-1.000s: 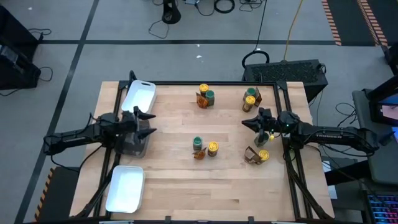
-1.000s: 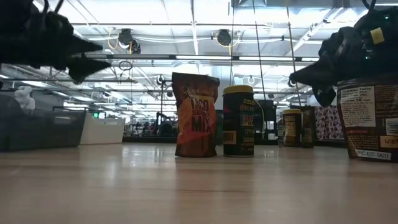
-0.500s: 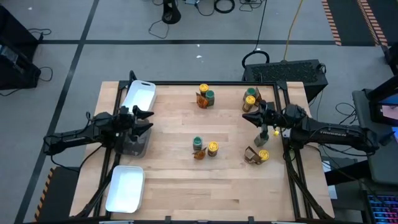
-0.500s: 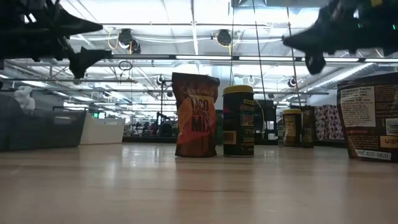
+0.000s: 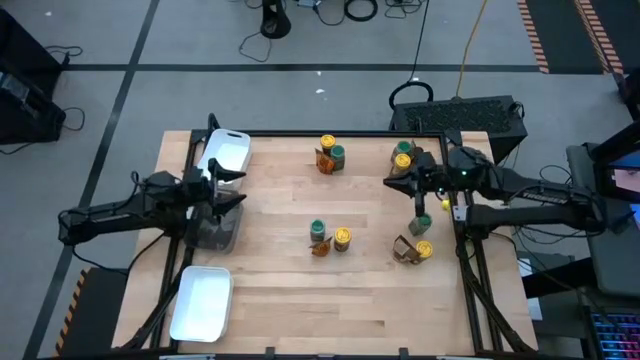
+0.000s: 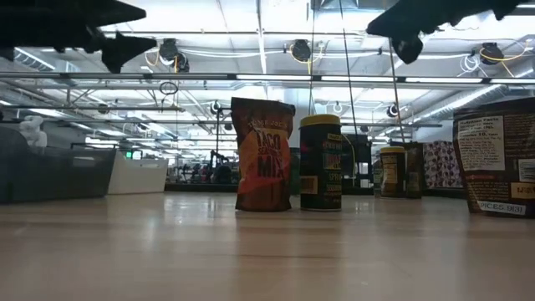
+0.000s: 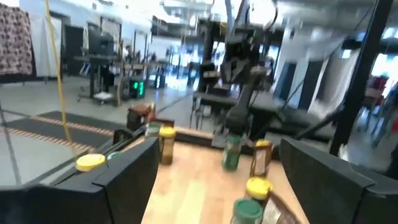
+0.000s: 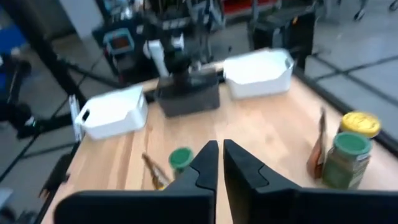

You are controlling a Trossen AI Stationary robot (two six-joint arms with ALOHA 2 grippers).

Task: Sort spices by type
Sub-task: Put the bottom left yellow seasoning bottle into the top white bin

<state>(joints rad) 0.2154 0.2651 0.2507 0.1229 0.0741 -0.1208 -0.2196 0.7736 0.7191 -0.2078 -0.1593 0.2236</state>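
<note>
From above, you see your left gripper (image 5: 232, 187) at the 9 o'clock side of the table (image 5: 290, 300), its fingers spread wide over the dark grey tray (image 5: 213, 235). One white tray (image 5: 222, 153) lies toward 11 o'clock and another white tray (image 5: 201, 303) toward 7 o'clock. Your right gripper (image 5: 397, 178) is at the 3 o'clock side, near the spices there. The spices sit in four little groups: a yellow-lid jar (image 5: 328, 143) and a green-lid jar (image 5: 338, 154) with a packet at 12 o'clock, a green-lid jar (image 5: 317, 228) and a yellow-lid jar (image 5: 342, 237) in the middle, a group (image 5: 403, 156) at 2 o'clock just beside your right gripper, and a group (image 5: 415, 250) at 4 o'clock.

From table height, you see a taco mix packet (image 6: 262, 155) standing up, just beside a yellow-lid jar (image 6: 321, 163). Both grippers hang high above the wood, dark against the lights.

From the left wrist, you see your two wide-apart fingers (image 7: 127, 180) with jars far ahead and the other arm over them.

From the right wrist, your fingers (image 8: 205, 168) are close together with only a thin gap, and they hold nothing. A green-lid jar (image 8: 347, 158) stands nearby, and both white trays (image 8: 258, 73) lie across the table.
</note>
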